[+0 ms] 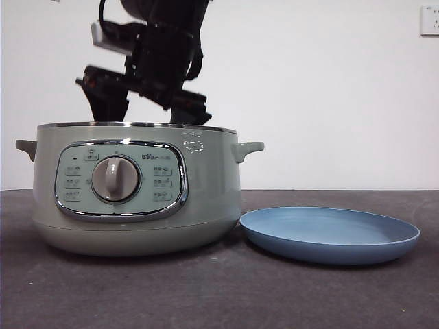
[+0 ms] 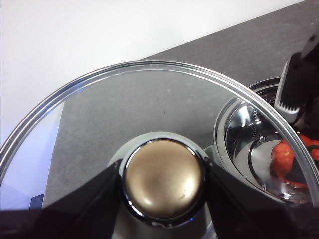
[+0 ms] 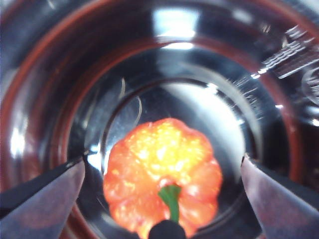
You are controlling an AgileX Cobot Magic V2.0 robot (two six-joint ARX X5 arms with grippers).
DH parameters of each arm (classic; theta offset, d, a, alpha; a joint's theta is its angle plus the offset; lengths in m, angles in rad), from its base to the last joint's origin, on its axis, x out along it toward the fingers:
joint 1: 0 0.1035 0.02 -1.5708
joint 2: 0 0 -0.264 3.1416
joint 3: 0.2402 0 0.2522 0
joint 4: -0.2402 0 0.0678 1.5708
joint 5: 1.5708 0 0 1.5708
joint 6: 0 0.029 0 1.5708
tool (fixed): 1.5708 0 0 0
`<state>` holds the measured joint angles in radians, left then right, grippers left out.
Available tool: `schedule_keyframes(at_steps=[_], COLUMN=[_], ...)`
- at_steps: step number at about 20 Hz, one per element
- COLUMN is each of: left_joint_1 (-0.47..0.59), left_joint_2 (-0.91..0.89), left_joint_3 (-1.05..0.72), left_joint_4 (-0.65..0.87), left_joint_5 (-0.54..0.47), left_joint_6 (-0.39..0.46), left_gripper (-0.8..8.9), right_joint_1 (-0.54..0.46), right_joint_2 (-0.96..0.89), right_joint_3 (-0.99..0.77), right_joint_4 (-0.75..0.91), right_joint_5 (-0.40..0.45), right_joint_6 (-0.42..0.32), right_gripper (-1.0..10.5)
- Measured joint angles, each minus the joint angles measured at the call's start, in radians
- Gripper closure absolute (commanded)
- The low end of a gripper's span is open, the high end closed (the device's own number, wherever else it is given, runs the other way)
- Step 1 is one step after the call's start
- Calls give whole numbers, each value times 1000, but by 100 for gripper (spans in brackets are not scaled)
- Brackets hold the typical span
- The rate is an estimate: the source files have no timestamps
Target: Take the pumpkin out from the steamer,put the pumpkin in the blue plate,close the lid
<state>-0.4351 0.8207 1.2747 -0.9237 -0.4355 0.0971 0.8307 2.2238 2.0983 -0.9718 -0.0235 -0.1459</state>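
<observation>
The pale green steamer (image 1: 137,185) stands open at the left of the front view. The right arm (image 1: 151,68) reaches down into it from above. In the right wrist view my right gripper (image 3: 163,160) is open inside the steel bowl (image 3: 209,59), its jaws on either side of the orange pumpkin (image 3: 162,169) without touching it. My left gripper (image 2: 163,184) is shut on the knob of the glass lid (image 2: 149,99) and holds it up beside the pot. Through the glass I see the pumpkin (image 2: 286,159) and a right finger (image 2: 294,84). The blue plate (image 1: 329,233) lies empty to the right of the steamer.
Dark grey tabletop (image 1: 219,295) runs in front of the pot and plate, with a white wall behind. A wall socket (image 1: 429,20) is at the top right. The lid and the left arm are out of the front view.
</observation>
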Motion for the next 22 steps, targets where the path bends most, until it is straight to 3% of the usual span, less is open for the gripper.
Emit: schedule_keyframes(at_steps=[3, 4, 6, 12, 15, 22], left_joint_1=[0, 0, 0, 0, 0, 0], left_joint_2=[0, 0, 0, 0, 2, 4], left_joint_3=[0, 0, 0, 0, 0, 0], left_joint_4=[0, -1, -1, -2, -3, 43], left_joint_5=[0, 0, 0, 0, 0, 3], left_joint_6=[0, 0, 0, 0, 0, 0], left_gripper=[826, 826, 826, 826, 826, 826], right_joint_1=[-6, -11, -14, -6, -26, -247], right_joint_2=[40, 49, 55, 45, -71, -390], right_joint_3=[0, 0, 0, 0, 0, 0], right_joint_4=[-4, -7, -23, -20, -70, -355], right_joint_5=[-5, -25, -44, -46, -46, -45], right_joint_6=[-1, -1, 0, 0, -1, 22], right_gripper=[355, 448, 930, 953, 948, 955])
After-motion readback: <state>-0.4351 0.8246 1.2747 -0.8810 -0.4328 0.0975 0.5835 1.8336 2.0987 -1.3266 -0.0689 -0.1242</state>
